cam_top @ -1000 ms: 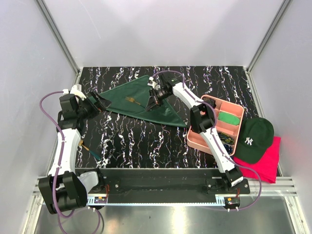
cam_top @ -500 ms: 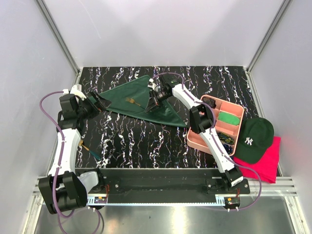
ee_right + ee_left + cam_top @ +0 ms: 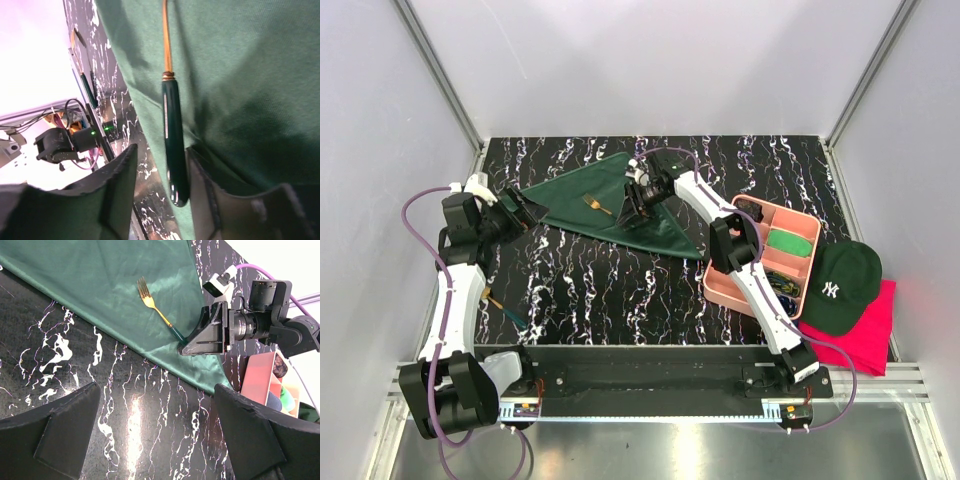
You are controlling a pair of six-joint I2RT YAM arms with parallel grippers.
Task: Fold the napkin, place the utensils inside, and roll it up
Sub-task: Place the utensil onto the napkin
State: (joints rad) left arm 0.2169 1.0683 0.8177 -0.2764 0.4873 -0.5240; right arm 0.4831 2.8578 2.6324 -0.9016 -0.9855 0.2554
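Top view: the left gripper gapes wide and empty, with a corner of the napkin just ahead of its jaws. Left wrist view: the fork lies on the napkin, its handle tip at the right gripper. Right wrist view: the jaws are partly open, the handle lying unclamped between them.
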